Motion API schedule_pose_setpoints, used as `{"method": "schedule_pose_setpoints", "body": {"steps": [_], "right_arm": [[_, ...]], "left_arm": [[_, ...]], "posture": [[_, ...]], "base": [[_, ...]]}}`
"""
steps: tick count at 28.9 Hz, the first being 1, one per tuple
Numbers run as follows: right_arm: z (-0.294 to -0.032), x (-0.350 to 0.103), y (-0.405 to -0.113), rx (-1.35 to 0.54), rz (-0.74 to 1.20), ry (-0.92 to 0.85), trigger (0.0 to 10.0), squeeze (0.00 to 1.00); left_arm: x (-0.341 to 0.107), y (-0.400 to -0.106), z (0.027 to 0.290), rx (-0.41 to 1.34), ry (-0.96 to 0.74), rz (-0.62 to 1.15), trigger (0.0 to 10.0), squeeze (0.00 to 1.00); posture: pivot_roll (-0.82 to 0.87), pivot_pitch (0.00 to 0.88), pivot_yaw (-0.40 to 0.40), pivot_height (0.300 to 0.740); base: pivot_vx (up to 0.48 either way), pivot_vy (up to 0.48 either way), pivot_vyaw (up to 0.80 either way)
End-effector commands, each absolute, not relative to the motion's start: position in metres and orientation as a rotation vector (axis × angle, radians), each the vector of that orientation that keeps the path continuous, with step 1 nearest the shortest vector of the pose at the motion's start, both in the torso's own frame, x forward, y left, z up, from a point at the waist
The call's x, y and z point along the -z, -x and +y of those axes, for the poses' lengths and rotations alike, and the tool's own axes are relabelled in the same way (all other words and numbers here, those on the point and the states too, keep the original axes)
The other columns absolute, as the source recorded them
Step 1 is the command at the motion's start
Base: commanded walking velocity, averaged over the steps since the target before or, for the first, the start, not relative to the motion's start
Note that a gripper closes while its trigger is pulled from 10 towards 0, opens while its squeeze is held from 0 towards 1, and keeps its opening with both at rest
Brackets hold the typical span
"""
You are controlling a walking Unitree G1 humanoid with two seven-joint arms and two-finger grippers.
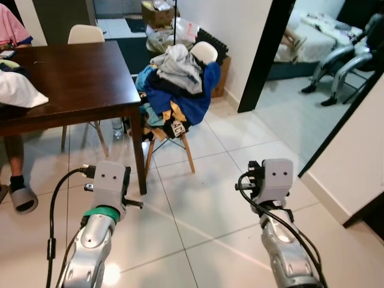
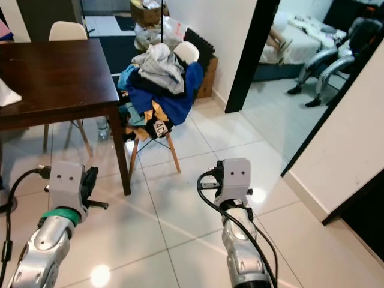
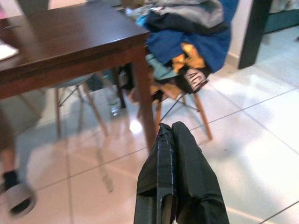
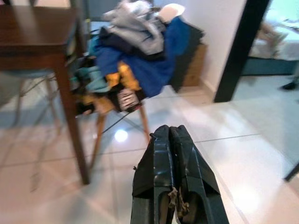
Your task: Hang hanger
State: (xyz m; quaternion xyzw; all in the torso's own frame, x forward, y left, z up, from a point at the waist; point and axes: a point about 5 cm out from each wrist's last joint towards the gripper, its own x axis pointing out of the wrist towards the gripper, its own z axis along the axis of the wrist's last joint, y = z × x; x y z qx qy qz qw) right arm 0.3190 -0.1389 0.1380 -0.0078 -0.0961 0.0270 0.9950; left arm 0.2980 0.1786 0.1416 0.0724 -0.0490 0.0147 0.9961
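Left hand (image 3: pixel 172 128): fingers pressed together, empty, above tiled floor (image 1: pixel 228 204) | Right hand (image 4: pixel 168 130): fingers together, empty | Ahead: chair (image 1: pixel 180 129) heaped with clothes (image 1: pixel 177 84) beside dark tabletop (image 1: pixel 72 78) | Hanger: cannot be made out.

We've got both silver arms raised fwd, wrists roughly level over the floor. Left gripper (image 3: pixel 172 128) w/ its two black fingers pressed flat together, nothing btwn them. Right gripper (image 4: pixel 169 129) same: fingers closed tight, empty. Cables loop off each wrist housing.
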Motion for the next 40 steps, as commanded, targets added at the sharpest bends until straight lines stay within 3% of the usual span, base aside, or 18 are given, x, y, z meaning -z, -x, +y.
{"method": "schedule_pose_setpoints", "body": {"steps": [1,11,17,34,40], "right_arm": [[-0.1425,-0.1370,-0.3194,-0.048,-0.185,0.023,10.0,0.00],[-0.1432,-0.1368,-0.3209,-0.055,-0.182,0.044,10.0,0.00],[-0.1435,-0.1370,-0.3217,-0.059,-0.183,0.052,10.0,0.00],[-0.1467,-0.1362,-0.3217,-0.042,-0.177,0.054,10.0,0.00],[-0.1461,-0.1345,-0.3217,-0.043,-0.167,0.031,10.0,0.00]], "left_arm": [[-0.1359,-0.2968,0.1784,-0.031,-0.148,-0.078,10.0,0.00],[-0.1354,-0.2983,0.1781,-0.033,-0.149,-0.078,10.0,0.00],[-0.1336,-0.2997,0.1785,-0.044,-0.159,-0.060,10.0,0.00],[-0.1338,-0.3015,0.1783,-0.062,-0.162,-0.050,10.0,0.00],[-0.1332,-0.3017,0.1782,-0.066,-0.160,-0.046,10.0,0.00]], "posture": [[-0.03,0.040,0.022,0.740],[-0.03,0.031,0.016,0.740],[-0.02,0.028,0.017,0.740],[-0.03,0.038,0.022,0.740],[-0.03,0.039,0.022,0.740]], "base": [[-0.420,0.000,0.00],[-0.387,0.000,0.00],[0.000,0.000,0.00],[0.000,0.000,0.78],[0.000,0.000,0.29]]}}
